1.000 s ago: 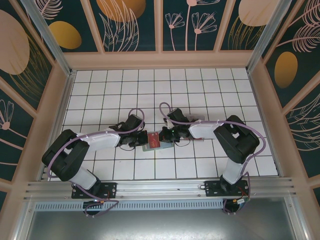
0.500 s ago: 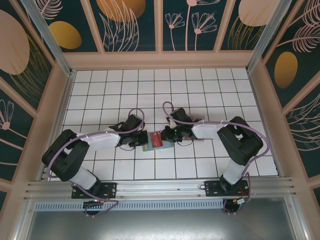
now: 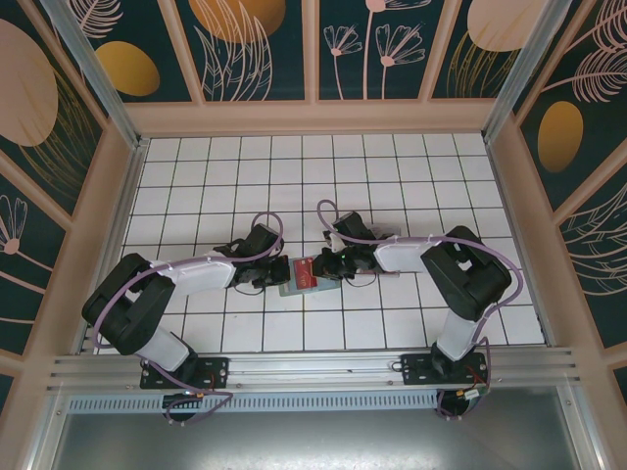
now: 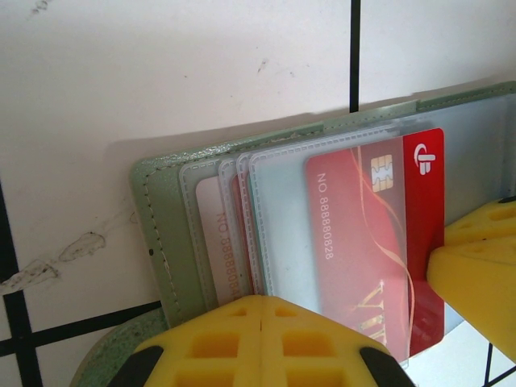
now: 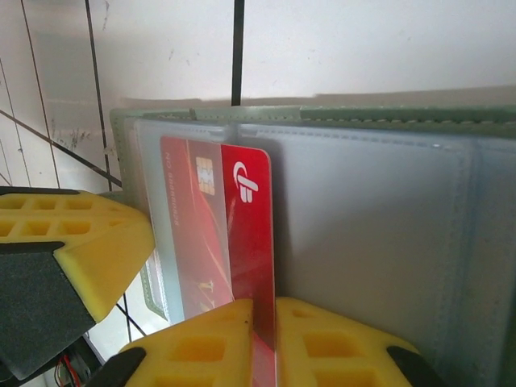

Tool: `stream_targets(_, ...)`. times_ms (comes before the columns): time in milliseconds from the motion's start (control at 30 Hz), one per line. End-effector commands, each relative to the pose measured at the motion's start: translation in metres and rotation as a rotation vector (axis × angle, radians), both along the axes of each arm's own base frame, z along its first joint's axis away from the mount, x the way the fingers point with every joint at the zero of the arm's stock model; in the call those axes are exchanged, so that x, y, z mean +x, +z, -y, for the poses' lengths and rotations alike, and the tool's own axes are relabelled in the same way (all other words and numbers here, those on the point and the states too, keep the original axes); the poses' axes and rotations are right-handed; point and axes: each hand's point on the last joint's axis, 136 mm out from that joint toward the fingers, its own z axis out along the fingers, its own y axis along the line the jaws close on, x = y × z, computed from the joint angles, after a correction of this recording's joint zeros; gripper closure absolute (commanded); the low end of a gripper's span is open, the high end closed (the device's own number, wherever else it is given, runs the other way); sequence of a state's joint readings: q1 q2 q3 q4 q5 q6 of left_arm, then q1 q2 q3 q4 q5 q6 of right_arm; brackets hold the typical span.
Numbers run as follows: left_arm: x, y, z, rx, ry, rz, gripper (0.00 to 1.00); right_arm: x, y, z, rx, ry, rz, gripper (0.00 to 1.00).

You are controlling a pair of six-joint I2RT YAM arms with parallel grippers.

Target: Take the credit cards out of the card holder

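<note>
Fingertips of the left gripper (image 3: 278, 276) and the right gripper (image 3: 319, 266) face each other in the top view. The card holder (image 3: 291, 287) lies open on the white tiled table (image 3: 392, 176) between them, and a red credit card (image 3: 302, 271) rests on it nearer the right fingertips. From up here I cannot tell how either pair of jaws stands. From the left wrist, the left gripper (image 4: 262, 322) has its yellow fingers (image 4: 210, 351) pressed together with only a thin seam between them, and the holder's stacked clear sleeves (image 4: 282, 210) run under their tips. Whether they bear down on the holder I cannot tell. Just beyond those fingers the sage-green card holder (image 4: 157, 234) lies flat. The red credit card (image 4: 363, 234) sits partly out of the topmost sleeve, with its chip and logo end pointing away from the fingers. A second card (image 4: 219, 242) shows through a lower sleeve to their left, and a yellow finger of the right gripper (image 4: 476, 274) touches the red card's right edge. From the right wrist, the right gripper (image 5: 262, 330) has its fingers (image 5: 330, 347) slightly apart and closing on the red credit card's long edge, which shows thin in the gap between them. The card runs away from the fingertips, its left part under a clear sleeve. The card holder (image 5: 363, 115) spreads bluish-grey to the right of the fingers, and a yellow finger of the left gripper (image 5: 81, 242) sits to their left, just beside the holder's corner.
</note>
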State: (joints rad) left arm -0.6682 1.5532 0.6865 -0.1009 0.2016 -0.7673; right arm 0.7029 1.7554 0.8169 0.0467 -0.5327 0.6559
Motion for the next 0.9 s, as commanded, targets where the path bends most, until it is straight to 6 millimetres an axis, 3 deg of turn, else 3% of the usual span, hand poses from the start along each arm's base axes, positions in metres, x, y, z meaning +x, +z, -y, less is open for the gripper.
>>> stream_targets(0,-0.018,-0.021,-0.012,0.061,-0.012,-0.069,0.98,-0.004,-0.007,0.001,0.005,0.012,-0.012,0.95)
stream_targets(67,-0.018,-0.020,-0.012,0.062,-0.012,-0.067,0.98,-0.003,-0.006,0.004,-0.004,0.001,-0.005,1.00)
stream_targets(467,-0.016,-0.018,-0.013,0.065,-0.010,-0.054,0.98,0.005,0.003,0.043,-0.059,-0.062,0.021,1.00)
stream_targets(633,-0.012,-0.012,-0.012,0.061,-0.002,-0.033,0.98,0.012,0.021,0.057,-0.087,-0.081,0.062,1.00)
stream_targets(867,0.000,0.011,-0.008,0.030,0.015,0.039,0.98,0.024,0.056,0.069,-0.146,-0.073,0.153,1.00)
